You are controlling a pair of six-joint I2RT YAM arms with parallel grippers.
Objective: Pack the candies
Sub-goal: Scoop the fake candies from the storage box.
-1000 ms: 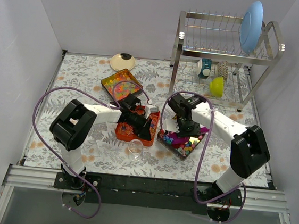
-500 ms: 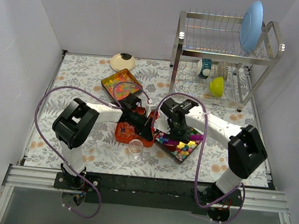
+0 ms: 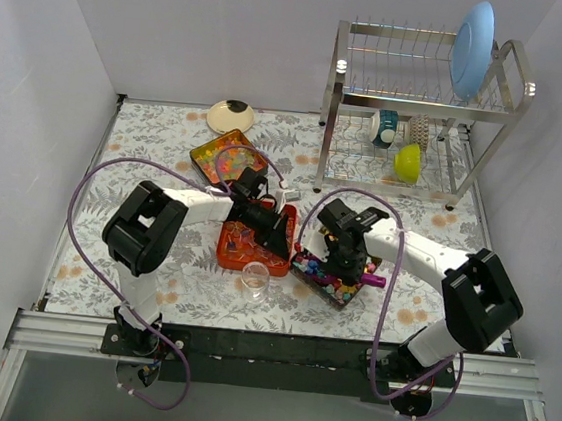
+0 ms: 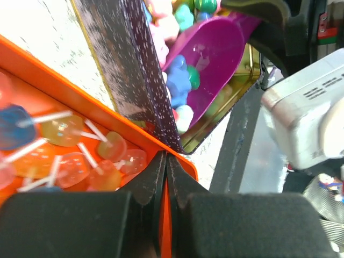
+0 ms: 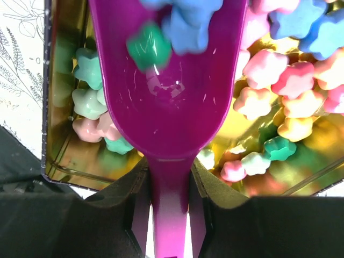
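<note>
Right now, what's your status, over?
Left gripper shut on orange tray rim. Right gripper shut on purple plastic scoop, few pastel star candies aboard, over gold tin.

No text, brand or number can be read in any view; the small red and green patch (image 4: pixel 325 24) in the left wrist view is too blurred

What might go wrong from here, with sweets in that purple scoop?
1. Only a few candies sit in the scoop, held by the right gripper; a tilt might spill them outside the tin.
2. The left gripper pinches the rim of the orange tray; a tug might jolt the nearby cup.
</note>
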